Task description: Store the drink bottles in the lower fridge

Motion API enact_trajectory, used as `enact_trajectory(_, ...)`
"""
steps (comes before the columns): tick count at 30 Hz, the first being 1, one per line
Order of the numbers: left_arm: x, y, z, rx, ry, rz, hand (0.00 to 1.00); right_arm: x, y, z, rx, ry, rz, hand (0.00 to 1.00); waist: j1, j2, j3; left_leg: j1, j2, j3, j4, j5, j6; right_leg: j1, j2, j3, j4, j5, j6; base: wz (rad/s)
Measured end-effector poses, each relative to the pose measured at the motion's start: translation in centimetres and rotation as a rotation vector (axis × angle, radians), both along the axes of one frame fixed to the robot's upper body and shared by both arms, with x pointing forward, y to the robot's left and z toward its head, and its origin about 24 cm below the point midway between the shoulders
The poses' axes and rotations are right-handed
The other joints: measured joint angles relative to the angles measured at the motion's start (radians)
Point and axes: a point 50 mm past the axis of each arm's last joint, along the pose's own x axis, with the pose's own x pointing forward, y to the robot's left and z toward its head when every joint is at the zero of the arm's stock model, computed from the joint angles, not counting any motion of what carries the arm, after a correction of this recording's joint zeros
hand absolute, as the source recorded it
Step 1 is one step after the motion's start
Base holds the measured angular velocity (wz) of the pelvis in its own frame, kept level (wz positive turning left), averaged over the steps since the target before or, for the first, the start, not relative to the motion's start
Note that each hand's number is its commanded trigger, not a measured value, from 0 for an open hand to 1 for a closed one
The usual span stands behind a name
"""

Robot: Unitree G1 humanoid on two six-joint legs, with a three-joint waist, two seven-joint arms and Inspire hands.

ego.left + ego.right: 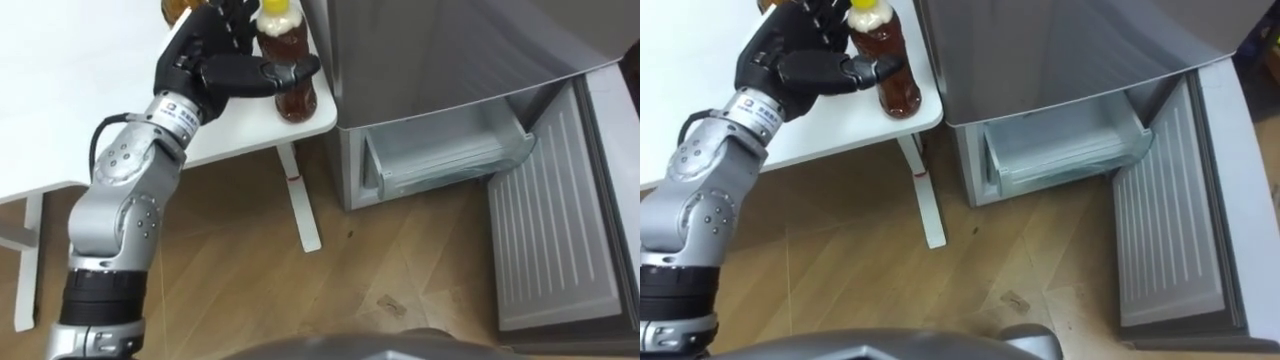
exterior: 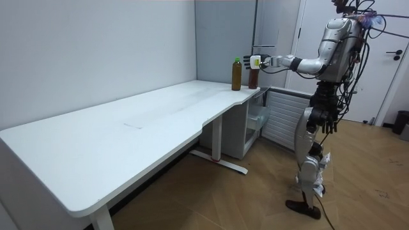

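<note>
A brown drink bottle with a yellow cap (image 1: 296,98) stands upright at the white table's corner (image 1: 322,118), beside the fridge. My left hand (image 1: 214,66) is open at it and reaches across its front. The same bottle (image 1: 900,92) and hand (image 1: 798,62) show in the right eye view. A second brown bottle (image 2: 236,74), green-capped, stands just behind on the table. In the room view I stand before the fridge with my left arm stretched out to the bottles and my right hand (image 2: 330,123) low at my hip.
The lower fridge compartment is open, with a clear drawer (image 1: 445,152) pulled out over the floor. Its grey door (image 1: 556,225) swings out to my right. A white table leg (image 1: 304,205) stands on the wooden floor to the left of the fridge.
</note>
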Motion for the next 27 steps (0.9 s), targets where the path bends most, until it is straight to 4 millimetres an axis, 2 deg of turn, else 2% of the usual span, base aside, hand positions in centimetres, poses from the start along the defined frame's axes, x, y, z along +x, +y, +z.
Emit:
enact_trajectory(13, 0.29, -0.01, 0.20, 0.003, -0.005, 0.011, 0.00, 0.84, -0.03, 0.05, -0.003, -0.031, 0.008, 0.00, -0.003, -0.002, 0.0029, -0.001, 0.000, 0.024, -0.002, 0.000, 0.000, -0.004, 0.000, 0.019, -0.001, 0.001, -0.001, -0.05)
enact_trajectory(20, 0.39, 0.03, 0.03, 0.003, 0.003, 0.010, 0.00, 0.85, 0.00, 0.05, 0.003, -0.030, 0.008, 0.00, -0.006, 0.008, 0.0080, 0.000, 0.000, 0.025, -0.001, 0.000, 0.000, -0.006, 0.000, 0.024, -0.001, 0.002, -0.001, 0.00)
enact_trajectory(21, 0.50, 0.05, -0.08, 0.003, 0.009, 0.009, 0.21, 0.83, 0.02, 0.04, 0.006, -0.029, 0.008, 0.00, -0.006, 0.010, 0.0089, 0.000, 0.000, 0.025, -0.001, 0.000, 0.000, -0.006, 0.000, 0.024, -0.001, 0.002, -0.001, 0.00)
enact_trajectory(22, 0.58, 0.05, -0.11, 0.003, 0.011, 0.009, 0.55, 0.82, 0.02, 0.04, 0.006, -0.029, 0.008, 0.00, -0.006, 0.011, 0.0091, -0.001, 0.000, 0.025, -0.001, 0.000, 0.000, -0.007, 0.000, 0.024, -0.001, 0.002, -0.001, 0.00)
enact_trajectory(23, 0.70, 0.06, -0.16, 0.003, 0.014, 0.010, 0.66, 0.81, 0.02, 0.05, 0.007, -0.028, 0.010, 0.00, -0.007, 0.013, 0.0083, -0.002, 0.000, 0.025, -0.001, 0.000, 0.000, -0.008, 0.000, 0.024, -0.001, 0.002, -0.001, 0.00)
enact_trajectory(25, 0.74, 0.08, -0.25, 0.002, 0.018, 0.010, 0.98, 0.79, 0.02, 0.05, 0.007, -0.027, 0.010, 0.00, -0.009, 0.014, 0.0077, -0.002, 0.000, 0.025, -0.001, 0.000, 0.000, -0.008, 0.001, 0.024, -0.001, 0.002, 0.000, 0.00)
enact_trajectory(27, 0.74, 0.09, -0.27, 0.002, 0.019, 0.010, 1.00, 0.76, 0.03, 0.04, 0.009, -0.025, 0.010, 0.00, -0.011, 0.013, 0.0076, -0.002, 0.000, 0.024, -0.001, 0.000, 0.000, -0.008, 0.000, 0.024, 0.000, 0.003, 0.000, 0.00)
